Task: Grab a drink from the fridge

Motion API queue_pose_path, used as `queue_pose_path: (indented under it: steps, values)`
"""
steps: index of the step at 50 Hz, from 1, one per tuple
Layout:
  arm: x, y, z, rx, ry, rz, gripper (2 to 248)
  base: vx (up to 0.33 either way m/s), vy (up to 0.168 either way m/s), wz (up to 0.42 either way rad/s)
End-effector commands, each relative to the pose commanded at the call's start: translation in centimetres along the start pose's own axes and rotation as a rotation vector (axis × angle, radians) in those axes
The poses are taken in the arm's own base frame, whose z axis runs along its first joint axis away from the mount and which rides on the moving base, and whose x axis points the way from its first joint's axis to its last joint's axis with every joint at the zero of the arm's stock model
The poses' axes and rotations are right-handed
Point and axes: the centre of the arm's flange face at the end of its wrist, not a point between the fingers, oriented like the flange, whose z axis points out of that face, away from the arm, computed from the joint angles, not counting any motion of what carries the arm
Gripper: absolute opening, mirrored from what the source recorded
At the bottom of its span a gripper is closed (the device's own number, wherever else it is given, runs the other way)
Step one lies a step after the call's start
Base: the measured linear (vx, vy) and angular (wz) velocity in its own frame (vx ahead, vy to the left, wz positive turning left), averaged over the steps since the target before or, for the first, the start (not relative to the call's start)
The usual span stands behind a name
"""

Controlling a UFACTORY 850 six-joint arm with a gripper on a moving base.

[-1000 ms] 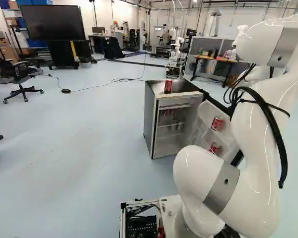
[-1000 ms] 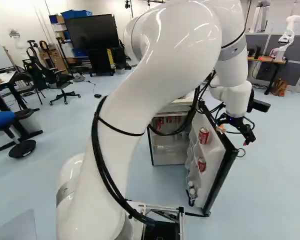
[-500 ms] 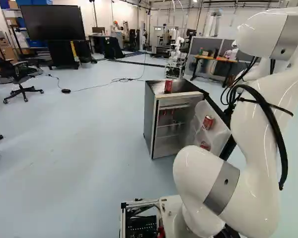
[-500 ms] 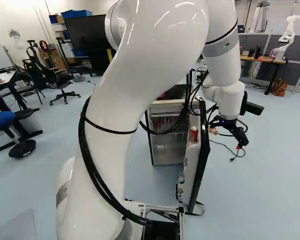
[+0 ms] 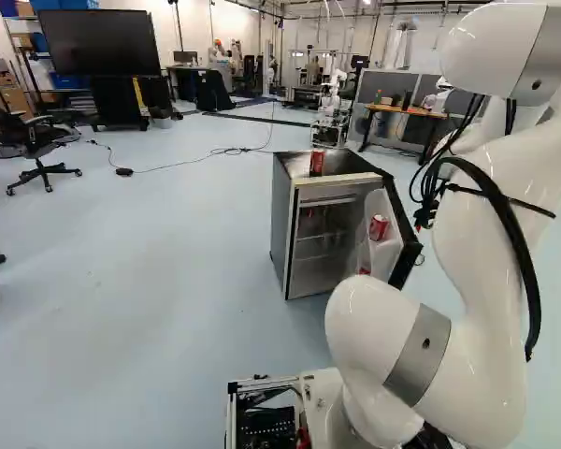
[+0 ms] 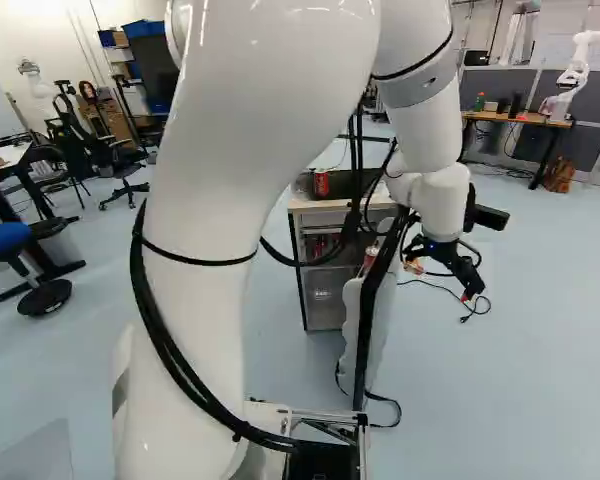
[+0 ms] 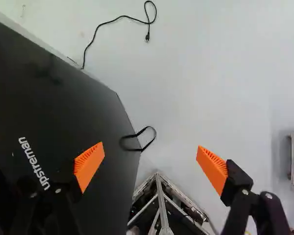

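Observation:
My gripper is beyond the outer side of the fridge door in the right base view. In the wrist view the gripper stands open with nothing between its orange pads; one finger overlaps the door's dark outer face. The fridge stands partly open. A red can stands on its top, another red can sits in the door shelf, and a lower one is mostly hidden by my arm. Red items show inside the fridge.
A black strap loop hangs at the door's edge. A cable lies on the floor beyond the door. Another robot stands by a desk at the back, and a chair is far left.
The door has swung inward, narrowing its opening, and its cans have moved with it. My arm and gripper have shifted left in the right base view. The base has stayed put.

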Motion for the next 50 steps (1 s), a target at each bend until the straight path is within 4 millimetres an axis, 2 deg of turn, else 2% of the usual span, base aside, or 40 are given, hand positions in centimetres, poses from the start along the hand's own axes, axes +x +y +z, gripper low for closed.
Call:
queue_pose_path:
  steps: [50]
  values:
    - [-8.0, -3.7, -3.1, -0.007, 0.014, -0.215, 247, 0.000, 0.000, 0.000]
